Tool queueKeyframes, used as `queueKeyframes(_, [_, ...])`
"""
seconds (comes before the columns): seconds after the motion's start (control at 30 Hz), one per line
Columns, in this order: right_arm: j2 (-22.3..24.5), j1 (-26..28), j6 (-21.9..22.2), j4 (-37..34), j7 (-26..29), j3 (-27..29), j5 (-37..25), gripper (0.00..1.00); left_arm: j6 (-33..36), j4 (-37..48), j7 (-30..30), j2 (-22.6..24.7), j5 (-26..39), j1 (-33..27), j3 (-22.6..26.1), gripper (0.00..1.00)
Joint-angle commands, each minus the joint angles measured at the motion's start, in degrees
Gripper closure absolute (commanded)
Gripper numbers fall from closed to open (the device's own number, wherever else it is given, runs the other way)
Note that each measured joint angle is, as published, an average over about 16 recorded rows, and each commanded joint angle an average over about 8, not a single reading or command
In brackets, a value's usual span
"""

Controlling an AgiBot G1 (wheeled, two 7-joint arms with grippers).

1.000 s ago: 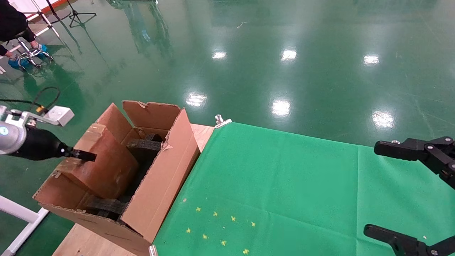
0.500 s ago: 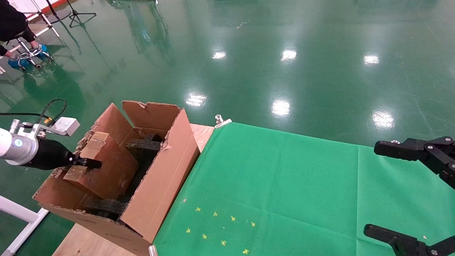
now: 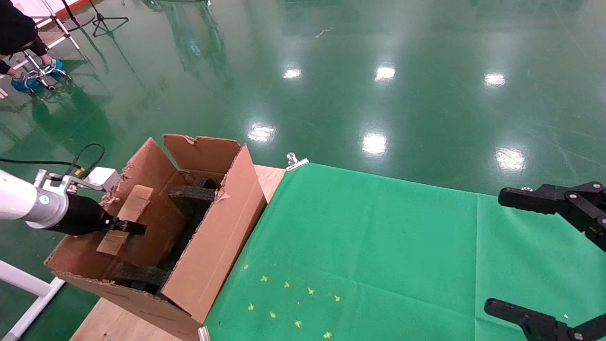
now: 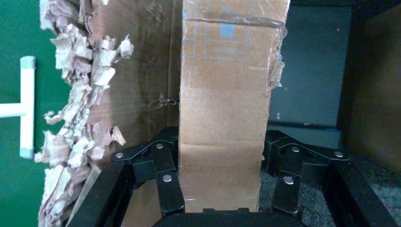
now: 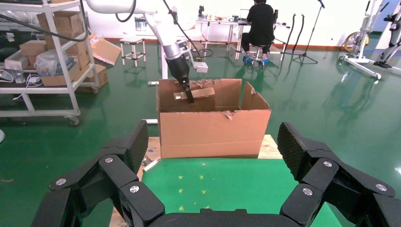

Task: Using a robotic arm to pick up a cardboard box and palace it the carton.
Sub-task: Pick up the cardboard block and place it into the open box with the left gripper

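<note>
Cardboard box [image 3: 142, 222] sits tilted inside the carton [image 3: 208, 246], upper end leaning toward the carton's far-left flap, lower end down among the black foam blocks [image 3: 191, 194]. Long axis runs roughly along the left gripper's reach, per the left wrist view. Looks light and stiff; the taped faces are probably slick and the edges are scuffed, so a grip across the narrow width near one end seems best. Left gripper [image 4: 220, 182] is clamped on exactly that, fingers [image 4: 168, 182] flat on both side faces. Right gripper [image 5: 213, 156] hangs wide open, holding nothing, over the green cloth [image 3: 378, 246].
</note>
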Motion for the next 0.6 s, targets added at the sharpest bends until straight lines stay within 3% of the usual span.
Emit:
queueKeyframes(0.03, [0.0, 0.0, 0.0, 0.0, 0.0, 0.0, 0.0, 0.0, -0.4, 0.3, 0.0, 0.4, 0.0, 0.3, 0.0, 1.0])
queueKeyframes(0.6, [0.0, 0.0, 0.0, 0.0, 0.0, 0.0, 0.0, 0.0, -10.3, 1.0, -0.4, 3.6, 0.1, 4.1, 0.1, 1.0])
